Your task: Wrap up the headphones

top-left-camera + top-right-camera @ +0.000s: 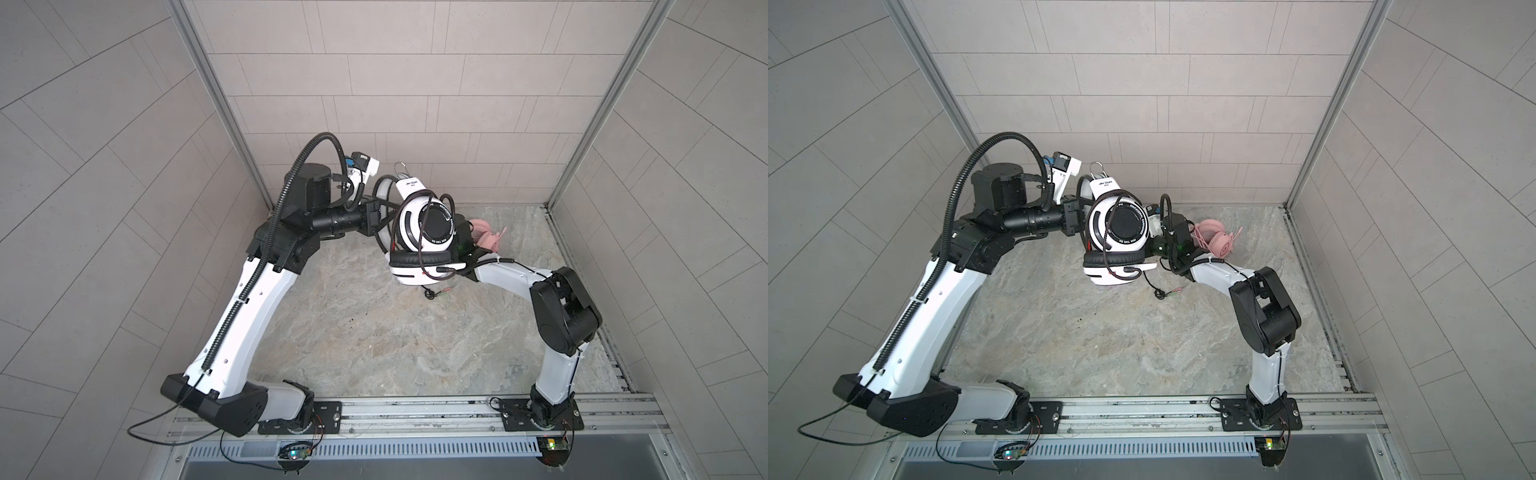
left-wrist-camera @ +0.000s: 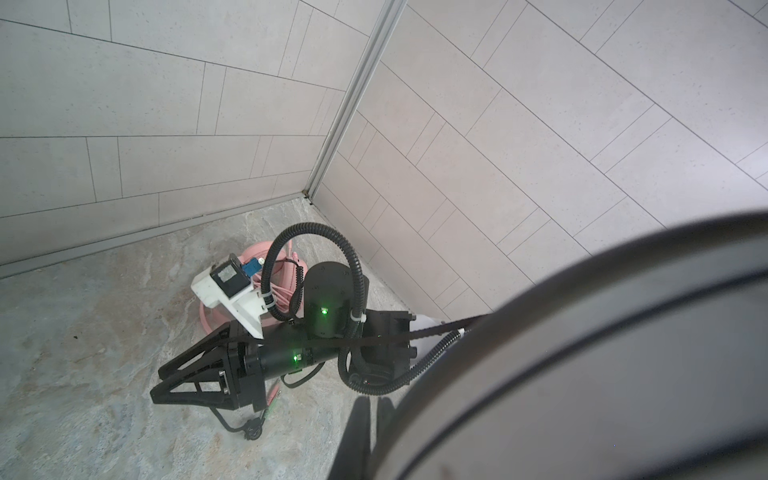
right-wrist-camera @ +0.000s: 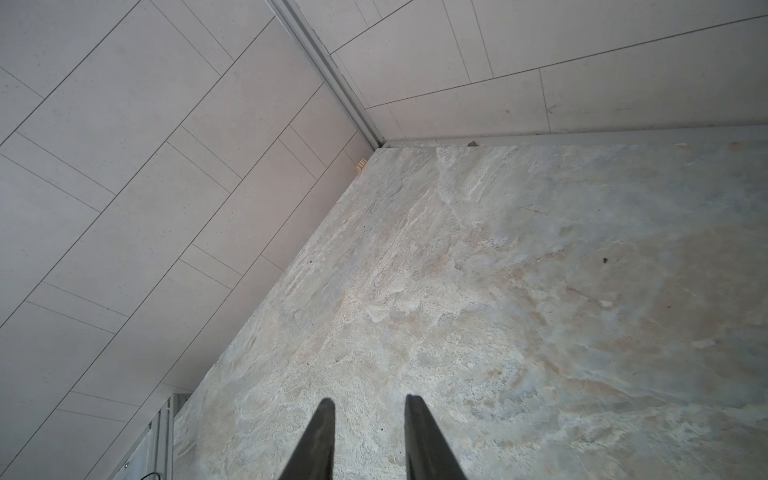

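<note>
Item: white-and-black headset (image 1: 424,232), aloft above tabletop (image 1: 374,332), rear centre. Headband (image 1: 379,192) pinched between left fingers (image 2: 360,424), pressed together on it. Black cable (image 1: 421,249) looped loosely over ear cup, plug end (image 1: 430,294) down on tabletop. Right fingers (image 3: 322,436) spread, empty. Pink headset (image 1: 1219,243) lying behind right arm. Handling, judged: light, rigid shell, springy band; cable limp, snag-prone, best taken near plug.

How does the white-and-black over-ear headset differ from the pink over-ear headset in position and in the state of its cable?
The white-and-black over-ear headset hangs in the air, gripped by the left end effector; the pink over-ear headset lies on the stone-patterned table. The white-and-black headset's thin black cable loops loosely around it and reaches the table; the pink headset's pink cable looks gathered on it. Both are over-ear headsets with cables.
</note>
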Controlling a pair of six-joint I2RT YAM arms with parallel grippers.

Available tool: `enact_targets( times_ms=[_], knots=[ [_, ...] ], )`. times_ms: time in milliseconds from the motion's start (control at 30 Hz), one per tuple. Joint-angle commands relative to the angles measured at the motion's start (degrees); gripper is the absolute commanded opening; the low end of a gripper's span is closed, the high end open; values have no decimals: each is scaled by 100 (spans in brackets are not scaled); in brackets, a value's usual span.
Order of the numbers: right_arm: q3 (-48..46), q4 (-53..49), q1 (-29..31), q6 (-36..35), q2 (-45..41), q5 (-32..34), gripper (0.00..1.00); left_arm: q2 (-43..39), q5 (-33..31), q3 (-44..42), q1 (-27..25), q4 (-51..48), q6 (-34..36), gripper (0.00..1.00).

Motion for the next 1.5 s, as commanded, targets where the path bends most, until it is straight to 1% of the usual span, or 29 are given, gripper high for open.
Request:
enact_targets(
  times_ms=[0,67,100,133,200,333,433,533,600,667,733,800,900,967,1033,1133,1300,1400,1467],
  knots=[
    [-352,406,-20,117,149,1,26,-45,-135,414,84,228,-379,0],
    [-528,415,15,131,162,-13,17,-29,-230,419,170,466,-597,0],
    [-568,339,52,80,156,19,14,-26,-301,397,209,572,-692,0],
    [-631,277,103,8,120,66,12,-13,-399,419,250,614,-736,0],
    [-761,244,212,-70,44,105,11,-15,-882,459,268,593,-720,0],
    [-1051,81,446,-113,-270,187,11,-31,-2213,282,381,730,-825,0],
    [-1250,-573,731,-506,-706,559,10,18,-3545,-23,443,877,-1017,0],
    [-1437,-1244,1081,-774,-1146,993,10,171,-4469,-262,513,1026,-1252,0],
    [-1542,-1636,1354,-870,-1429,1243,9,323,-4839,-334,567,1117,-1368,0],
    [-1594,-2091,1733,-1087,-1714,1632,9,501,-5133,-410,649,1218,-1514,0],
    [-1566,-2556,2118,-1269,-1950,1989,9,648,-5383,-476,710,1243,-1571,0],
    [-1527,-2971,2414,-1407,-2212,2346,9,768,-5565,-565,714,1326,-1426,0],
    [-1513,-3490,2620,-1565,-2713,2672,9,910,-5875,-688,753,1407,-1192,0],
    [-1541,-3731,2673,-1701,-3082,2868,8,948,-5941,-814,859,1448,-1167,0],
    [-1464,-4090,2690,-1778,-3398,3017,8,933,-5964,-1037,1004,1623,-1244,0],
    [-1201,-4591,2830,-1943,-3641,3336,7,1011,-5969,-1177,1143,1781,-1256,0],
    [-764,-4911,3191,-2072,-3700,3655,6,1118,-5890,-1347,1225,1840,-1271,0],
    [-342,-5136,3241,-2278,-3693,3841,6,1183,-5824,-1434,1217,1829,-1156,0],
    [-41,-5299,3241,-2533,-3703,4072,6,1170,-5661,-1545,1211,1812,-1073,0]
  ],
)
